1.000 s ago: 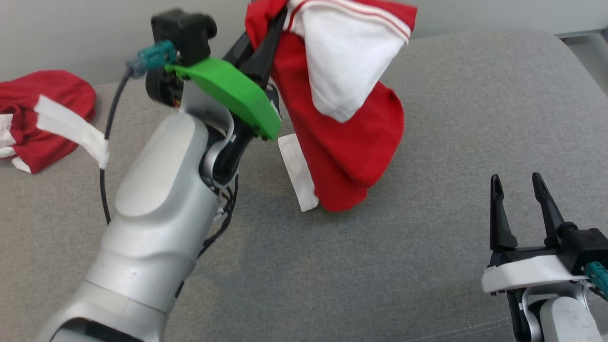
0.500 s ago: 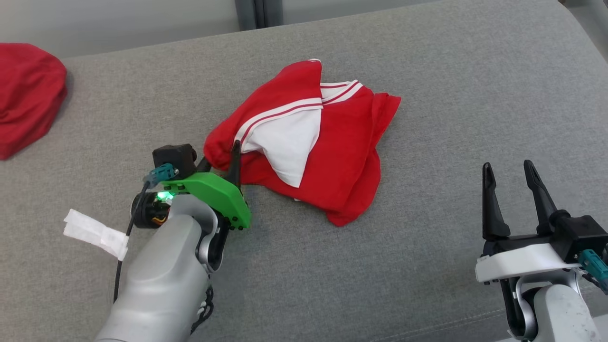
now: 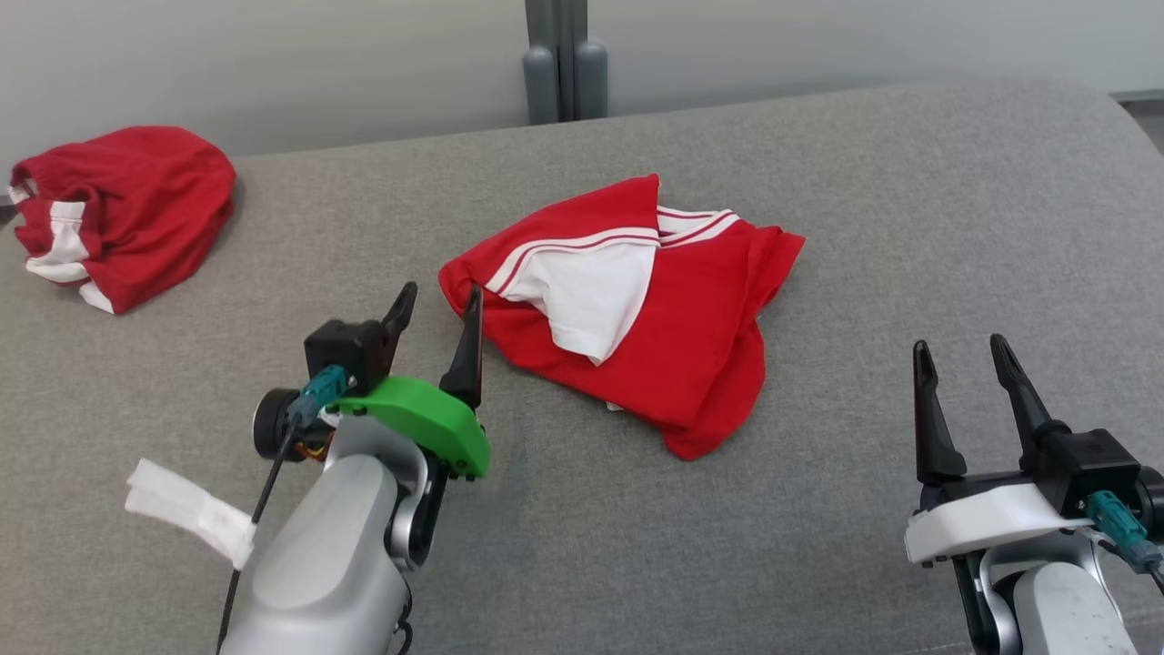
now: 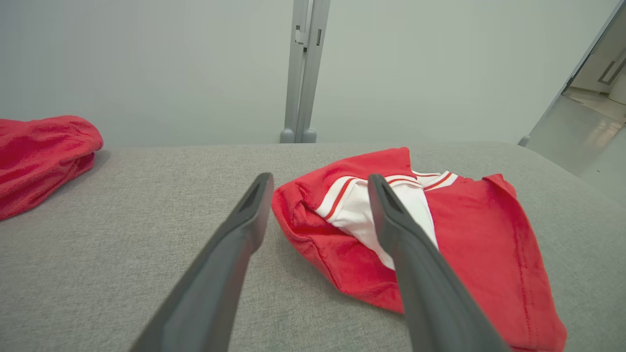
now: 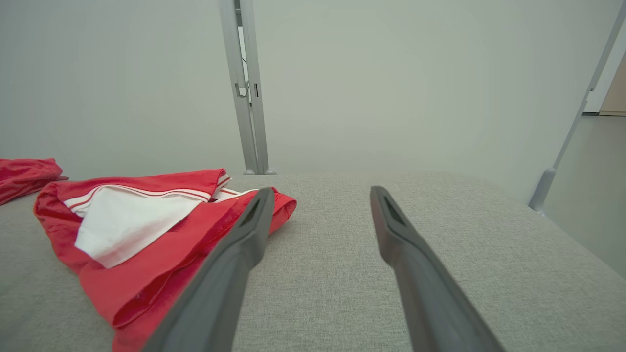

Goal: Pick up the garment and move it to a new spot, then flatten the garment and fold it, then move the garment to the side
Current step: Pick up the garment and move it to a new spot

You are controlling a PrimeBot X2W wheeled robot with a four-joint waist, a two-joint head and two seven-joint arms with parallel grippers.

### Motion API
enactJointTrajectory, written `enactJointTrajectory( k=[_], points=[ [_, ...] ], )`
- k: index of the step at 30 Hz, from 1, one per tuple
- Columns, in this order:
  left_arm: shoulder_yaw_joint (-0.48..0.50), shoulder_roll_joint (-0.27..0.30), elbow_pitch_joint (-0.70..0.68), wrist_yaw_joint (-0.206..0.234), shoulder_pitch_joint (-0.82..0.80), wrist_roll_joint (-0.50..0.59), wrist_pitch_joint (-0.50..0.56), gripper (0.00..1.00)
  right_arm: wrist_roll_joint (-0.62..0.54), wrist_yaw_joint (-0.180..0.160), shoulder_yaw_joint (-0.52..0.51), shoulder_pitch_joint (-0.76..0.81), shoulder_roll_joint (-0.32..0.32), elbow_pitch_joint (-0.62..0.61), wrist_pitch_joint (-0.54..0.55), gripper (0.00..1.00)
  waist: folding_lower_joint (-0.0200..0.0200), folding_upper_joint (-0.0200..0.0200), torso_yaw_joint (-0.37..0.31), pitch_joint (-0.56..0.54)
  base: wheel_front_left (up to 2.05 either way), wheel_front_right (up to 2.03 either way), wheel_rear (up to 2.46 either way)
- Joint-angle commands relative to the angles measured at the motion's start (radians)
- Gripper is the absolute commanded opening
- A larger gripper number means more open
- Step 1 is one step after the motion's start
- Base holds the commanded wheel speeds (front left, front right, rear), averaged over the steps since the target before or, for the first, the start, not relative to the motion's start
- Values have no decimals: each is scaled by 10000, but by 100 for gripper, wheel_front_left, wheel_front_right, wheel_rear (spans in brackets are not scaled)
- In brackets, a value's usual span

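Two garments on the grey cushion (image 3: 818, 546), two grippers over it, and both grippers are empty. The left gripper (image 3: 443, 293) has its fingers spread wide with nothing clamped; the crumpled red-and-white shirt (image 3: 700, 355) lies just past its tips, the rolled hem beside the right-hand finger, and I can't tell whether they touch. The second red shirt (image 3: 127, 209) sits bundled well off to the left of those fingers. The right gripper (image 3: 959, 346) is equally wide open and grasping nothing, with the crumpled shirt to the left of its fingers, apart from them
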Motion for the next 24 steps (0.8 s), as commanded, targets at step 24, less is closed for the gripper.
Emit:
enactJointTrajectory(
  k=[24],
  points=[
    [2244,-277,-3376,209,4994,1969,-1,100,358,-7,-79,1306,-28,672,-31,100,1,0,1136,-1405,0,0,0]
  ],
)
